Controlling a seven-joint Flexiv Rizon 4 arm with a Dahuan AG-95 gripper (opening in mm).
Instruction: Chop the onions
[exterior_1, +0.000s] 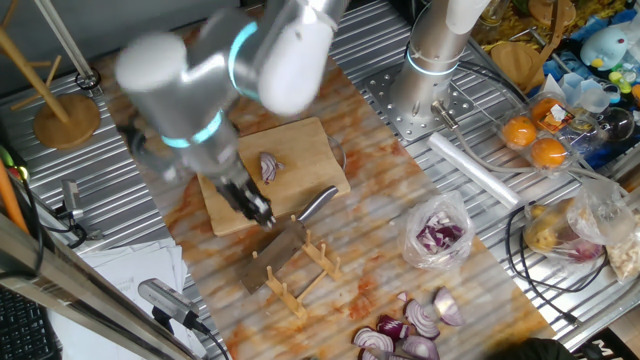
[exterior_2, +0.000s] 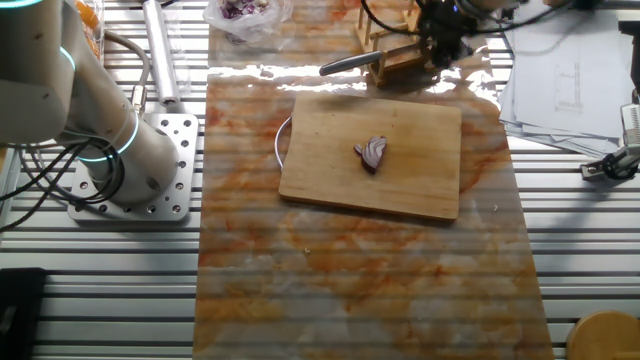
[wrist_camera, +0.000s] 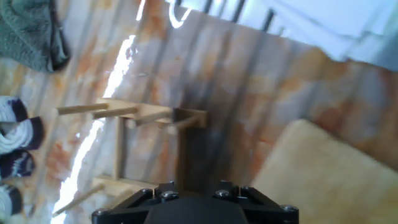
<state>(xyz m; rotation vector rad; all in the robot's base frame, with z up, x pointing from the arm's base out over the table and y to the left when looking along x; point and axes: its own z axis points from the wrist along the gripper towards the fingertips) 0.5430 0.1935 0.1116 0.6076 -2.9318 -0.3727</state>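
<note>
The wooden cutting board (exterior_2: 400, 175) lies just beside the gripper (exterior_1: 258, 212), with the onions (exterior_2: 373, 152), one small purple-white piece, at its middle. A wooden peg rack (exterior_1: 300, 270) holding a knife (exterior_1: 290, 240) stands right under the gripper; whether its fingers are spread cannot be told. Farther off, a clear bag (exterior_1: 437, 236) holds purple chunks.

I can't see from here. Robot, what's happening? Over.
Gripper at the knife on the wooden rack, grip unclear. Onion piece whole on cutting board. Nothing blocking it.
</note>
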